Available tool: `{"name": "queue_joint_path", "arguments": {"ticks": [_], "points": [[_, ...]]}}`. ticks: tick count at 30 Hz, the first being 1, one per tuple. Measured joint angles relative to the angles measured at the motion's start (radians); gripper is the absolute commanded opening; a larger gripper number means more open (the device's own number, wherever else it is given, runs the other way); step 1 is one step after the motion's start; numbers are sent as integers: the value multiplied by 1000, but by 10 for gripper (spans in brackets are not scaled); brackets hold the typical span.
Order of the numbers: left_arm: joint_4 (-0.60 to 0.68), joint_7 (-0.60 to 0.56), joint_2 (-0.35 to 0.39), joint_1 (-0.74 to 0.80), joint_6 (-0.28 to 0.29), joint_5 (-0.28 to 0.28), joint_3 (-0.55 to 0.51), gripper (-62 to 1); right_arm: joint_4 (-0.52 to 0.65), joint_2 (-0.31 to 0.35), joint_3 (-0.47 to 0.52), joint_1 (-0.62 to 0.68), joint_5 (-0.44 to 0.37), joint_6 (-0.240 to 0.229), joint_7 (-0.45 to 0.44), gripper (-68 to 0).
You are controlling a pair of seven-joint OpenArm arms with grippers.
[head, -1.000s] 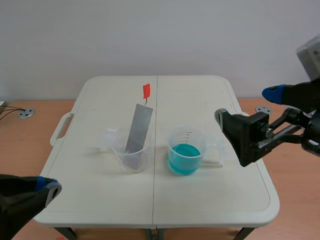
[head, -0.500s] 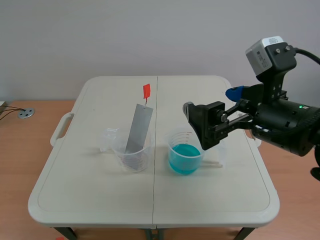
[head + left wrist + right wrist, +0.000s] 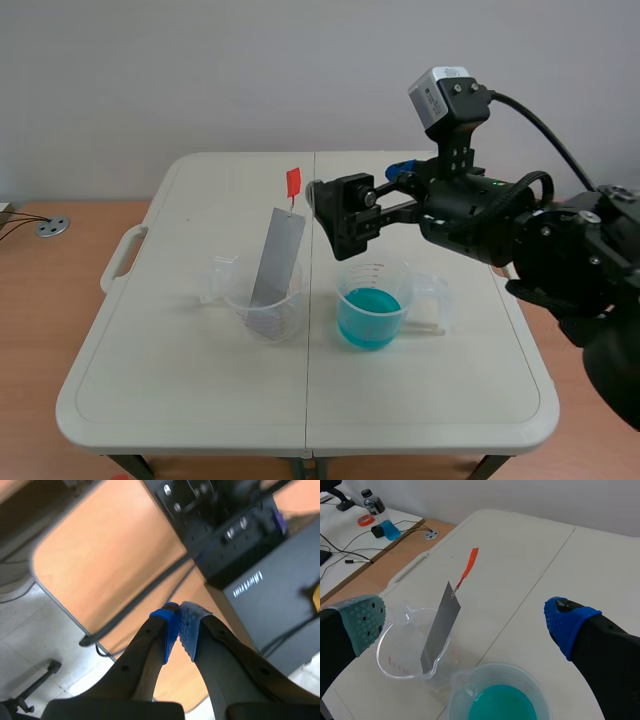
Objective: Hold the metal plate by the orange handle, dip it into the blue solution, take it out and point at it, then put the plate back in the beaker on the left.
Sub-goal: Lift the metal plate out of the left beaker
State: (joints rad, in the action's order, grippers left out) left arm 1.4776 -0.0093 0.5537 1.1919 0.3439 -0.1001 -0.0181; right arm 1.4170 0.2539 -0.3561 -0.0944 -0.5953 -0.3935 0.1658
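Note:
A grey metal plate [image 3: 276, 262] leans upright in the clear beaker on the left [image 3: 263, 303], its orange handle [image 3: 293, 184] sticking up above the rim. A second clear beaker [image 3: 372, 302] to its right holds blue solution [image 3: 368, 317]. My right gripper [image 3: 365, 195] hovers open above and behind that beaker, just right of the handle. From the right wrist, the plate [image 3: 440, 626] and orange handle [image 3: 469, 566] lie ahead between the spread fingertips [image 3: 366, 621], with the blue solution [image 3: 501, 704] close below. My left gripper [image 3: 179, 627] is shut on nothing, off the table.
The white folding table [image 3: 190, 400] has a seam down its middle and a handle at its left edge. A wooden desk surface lies around it. In the right wrist view a bottle [image 3: 372, 502] and cables lie on the desk beyond the table.
The right arm swung in from the right edge toward the middle, its open gripper now near the orange handle. The left gripper has left the scene view's lower corner.

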Motion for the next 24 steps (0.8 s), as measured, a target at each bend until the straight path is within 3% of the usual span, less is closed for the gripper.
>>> {"name": "queue_joint_path", "arguments": {"ticks": [2, 8, 24], "points": [[-37, 2, 0, -21, 0, 24, 19, -593, -52, -15, -13, -31, -6, -16, 0, -12], [-117, 0, -3, -90, 0, 21, 35, -593, -162, -57, -69, -113, -9, -20, 0, -12], [-122, 12, -50, -92, 0, 21, 51, -593, -396, -162, -93, -278, -16, -22, -8, -12]]}}
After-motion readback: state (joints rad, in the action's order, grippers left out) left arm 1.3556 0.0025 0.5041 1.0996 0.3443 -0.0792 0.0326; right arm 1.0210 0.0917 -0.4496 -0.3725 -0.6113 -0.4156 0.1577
